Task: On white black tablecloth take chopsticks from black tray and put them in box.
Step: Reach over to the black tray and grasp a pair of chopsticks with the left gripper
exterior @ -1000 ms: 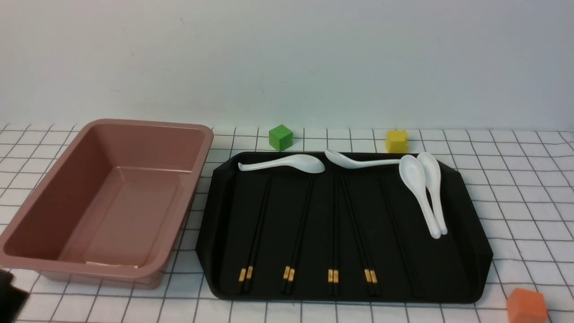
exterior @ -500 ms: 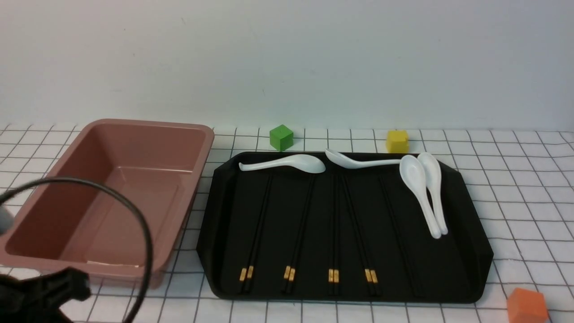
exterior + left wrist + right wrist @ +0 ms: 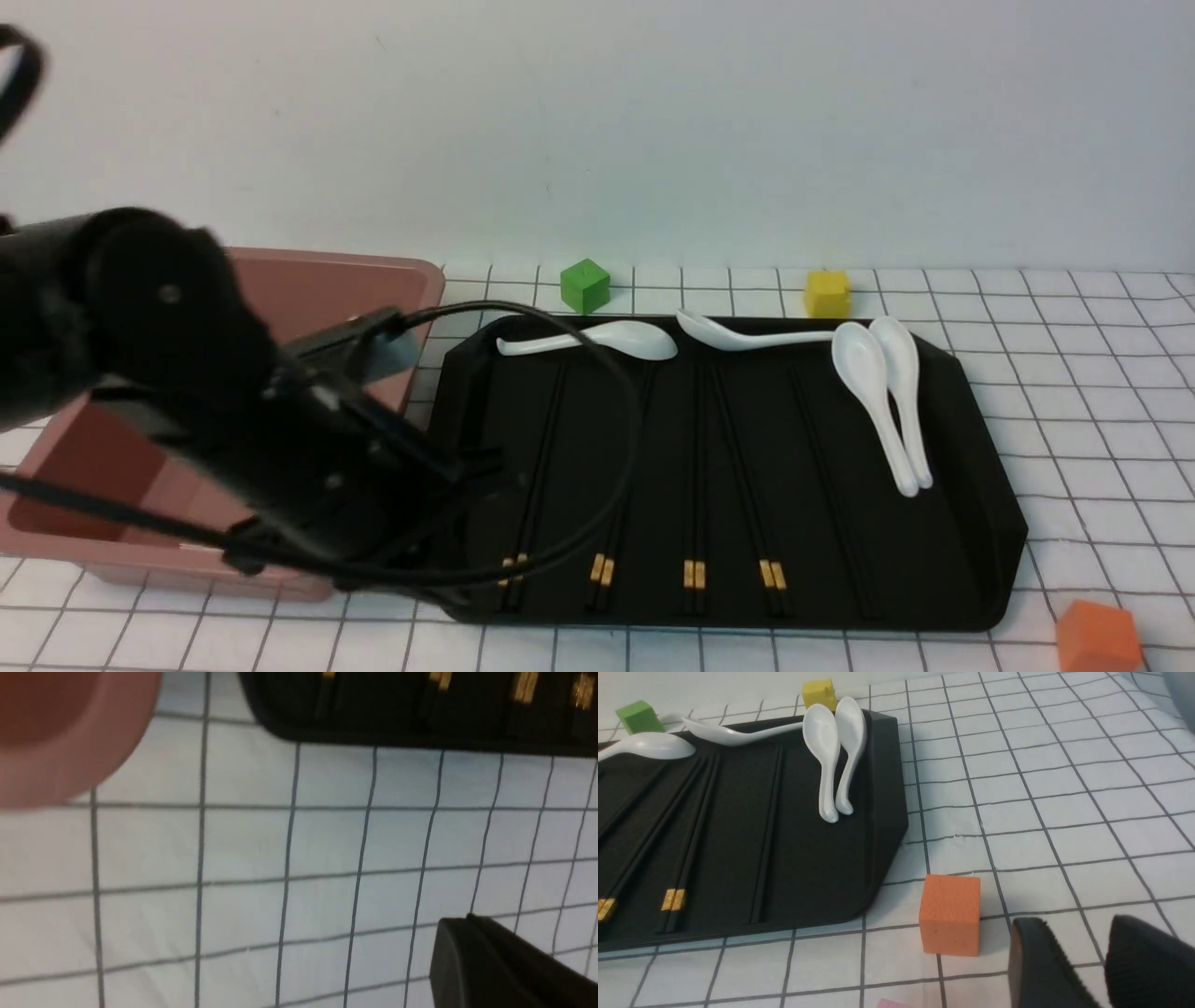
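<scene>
Several pairs of black chopsticks (image 3: 695, 467) with gold bands lie side by side in the black tray (image 3: 971, 485) on the checked tablecloth (image 3: 1102, 392). The pinkish-brown box (image 3: 327, 271) stands left of the tray, empty where it shows. My left arm (image 3: 280, 439) hangs over the box's front and the tray's left edge. In the left wrist view my left gripper (image 3: 460, 919) is one dark mass with no gap, empty, above bare cloth near the tray's front edge (image 3: 373, 732). My right gripper (image 3: 1078, 926) is slightly open and empty, right of the tray (image 3: 808, 858).
Several white spoons (image 3: 878, 392) lie along the tray's far and right side. A green cube (image 3: 584, 285) and a yellow cube (image 3: 826, 293) stand behind the tray. An orange cube (image 3: 950, 914) sits just beside my right gripper.
My left arm has come up from the lower left corner and swung forward and right, and now covers part of the box and the tray's left edge. Nothing on the table has moved.
</scene>
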Action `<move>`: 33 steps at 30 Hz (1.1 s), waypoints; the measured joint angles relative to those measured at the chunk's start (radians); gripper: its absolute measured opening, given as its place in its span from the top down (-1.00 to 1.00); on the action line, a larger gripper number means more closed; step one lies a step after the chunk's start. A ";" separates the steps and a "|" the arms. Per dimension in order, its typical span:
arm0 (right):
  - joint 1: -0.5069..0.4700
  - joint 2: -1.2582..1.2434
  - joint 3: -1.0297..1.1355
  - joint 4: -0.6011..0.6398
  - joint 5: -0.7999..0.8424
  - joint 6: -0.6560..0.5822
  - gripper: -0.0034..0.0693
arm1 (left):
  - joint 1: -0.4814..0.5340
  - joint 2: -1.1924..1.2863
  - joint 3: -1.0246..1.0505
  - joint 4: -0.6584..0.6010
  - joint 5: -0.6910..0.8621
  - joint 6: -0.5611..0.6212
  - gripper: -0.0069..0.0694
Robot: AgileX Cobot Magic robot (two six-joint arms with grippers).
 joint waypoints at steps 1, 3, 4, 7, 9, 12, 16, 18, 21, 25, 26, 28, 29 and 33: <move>0.000 0.000 0.000 0.000 0.000 0.000 0.25 | -0.023 0.037 -0.038 0.032 0.000 -0.021 0.72; 0.000 0.000 0.000 0.000 0.000 0.000 0.25 | -0.052 0.103 -0.107 0.089 0.000 -0.046 0.62; 0.000 0.000 0.000 0.000 0.000 0.000 0.25 | -0.067 0.140 -0.143 0.119 0.000 -0.054 0.54; 0.000 0.000 0.000 0.000 0.000 0.000 0.25 | -0.079 0.239 -0.228 0.191 0.000 -0.065 0.31; 0.000 0.000 0.000 0.000 0.000 0.000 0.25 | -0.079 0.310 -0.278 0.241 0.000 -0.066 0.18; 0.000 0.000 0.000 0.000 0.000 0.000 0.25 | -0.079 0.392 -0.325 0.310 -0.004 -0.066 0.06; 0.000 0.000 0.000 0.000 0.000 0.000 0.25 | -0.079 0.473 -0.352 0.357 -0.033 -0.067 0.03; 0.000 0.000 0.000 0.000 0.000 0.000 0.25 | -0.079 0.501 -0.355 0.364 -0.051 -0.067 0.03; 0.000 0.000 0.000 0.000 0.000 0.000 0.25 | -0.079 0.542 -0.355 0.371 -0.076 -0.067 0.03; 0.000 0.000 0.000 0.000 0.000 0.000 0.25 | -0.079 0.570 -0.362 0.380 -0.089 -0.067 0.03; 0.000 0.000 0.000 0.000 0.000 0.000 0.25 | -0.079 0.574 -0.364 0.382 -0.091 -0.067 0.03; 0.000 0.000 0.000 0.000 0.000 0.000 0.25 | -0.079 0.577 -0.365 0.386 -0.091 -0.067 0.03; 0.000 0.000 0.000 0.000 0.000 0.000 0.25 | -0.079 0.577 -0.366 0.387 -0.091 -0.067 0.03; 0.000 0.000 0.000 0.000 0.000 0.000 0.25 | -0.079 0.580 -0.369 0.387 -0.087 -0.067 0.04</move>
